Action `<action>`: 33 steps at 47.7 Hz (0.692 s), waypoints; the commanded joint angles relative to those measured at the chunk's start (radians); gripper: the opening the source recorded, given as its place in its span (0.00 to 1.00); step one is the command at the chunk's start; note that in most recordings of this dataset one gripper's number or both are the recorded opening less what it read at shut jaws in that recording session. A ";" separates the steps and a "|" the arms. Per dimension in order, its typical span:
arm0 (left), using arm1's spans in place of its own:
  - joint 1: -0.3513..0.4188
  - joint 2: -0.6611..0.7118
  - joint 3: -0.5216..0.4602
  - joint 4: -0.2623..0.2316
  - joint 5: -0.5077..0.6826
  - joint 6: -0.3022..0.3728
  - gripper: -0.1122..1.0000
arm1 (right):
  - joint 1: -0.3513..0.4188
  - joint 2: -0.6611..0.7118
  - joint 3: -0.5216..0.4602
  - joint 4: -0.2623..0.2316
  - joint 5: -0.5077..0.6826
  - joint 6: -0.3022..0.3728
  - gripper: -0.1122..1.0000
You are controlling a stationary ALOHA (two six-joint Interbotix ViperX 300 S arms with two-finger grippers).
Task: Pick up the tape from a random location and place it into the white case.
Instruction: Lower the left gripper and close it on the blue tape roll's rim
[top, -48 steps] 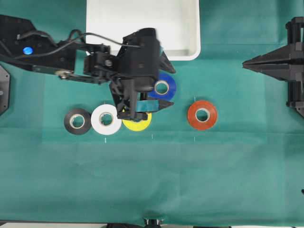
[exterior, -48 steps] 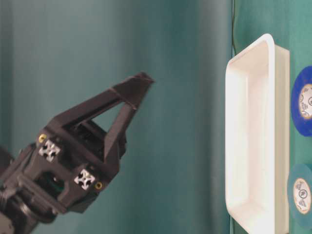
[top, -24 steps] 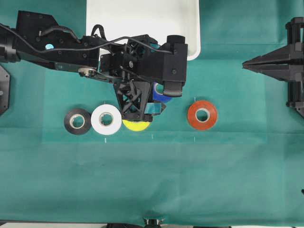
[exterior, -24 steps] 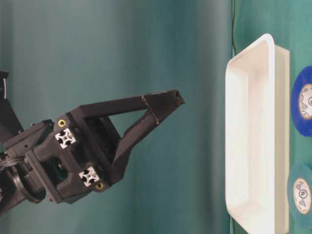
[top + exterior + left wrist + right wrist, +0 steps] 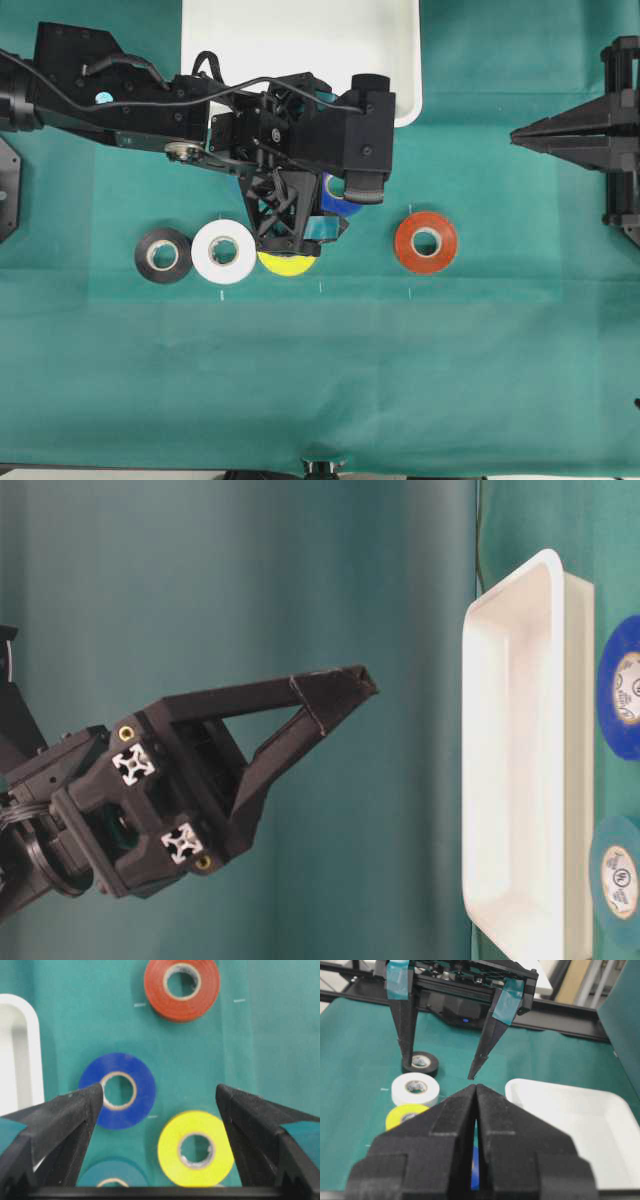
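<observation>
White and shallow, the white case (image 5: 400, 60) sits at the top edge of the green cloth (image 5: 320, 380), and the parts of its inside that show hold nothing. Just below its near rim lies the tape (image 5: 118, 1090), flat on the cloth beside a yellow roll (image 5: 195, 1148) and a teal roll (image 5: 112, 1177). The left gripper (image 5: 159, 1096) hangs above them with jaws spread wide, grasping nothing. The right gripper (image 5: 476, 1091) is parked apart, jaws pressed together.
</observation>
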 commanded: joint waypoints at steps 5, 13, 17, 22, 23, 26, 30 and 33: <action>0.002 -0.015 -0.021 0.002 -0.006 -0.002 0.97 | 0.002 0.006 -0.026 0.000 0.003 0.002 0.10; 0.002 -0.012 -0.020 0.002 -0.015 -0.002 0.97 | 0.002 0.006 -0.025 -0.002 0.002 0.002 0.10; 0.000 -0.008 -0.011 0.002 -0.031 -0.002 0.97 | 0.003 0.006 -0.025 -0.002 0.003 0.002 0.10; 0.000 0.003 0.018 0.002 -0.063 -0.002 0.97 | 0.002 0.006 -0.025 -0.002 0.002 0.002 0.10; 0.000 0.005 0.025 0.002 -0.071 -0.002 0.97 | 0.003 0.006 -0.026 -0.002 0.003 0.002 0.10; 0.000 0.011 0.043 0.002 -0.100 -0.002 0.97 | 0.002 0.006 -0.025 0.000 0.003 0.002 0.10; 0.000 0.017 0.067 0.002 -0.141 -0.002 0.97 | 0.002 0.006 -0.025 -0.002 0.003 0.002 0.10; 0.000 0.021 0.084 0.002 -0.167 -0.006 0.97 | 0.002 0.006 -0.025 0.000 0.002 0.002 0.10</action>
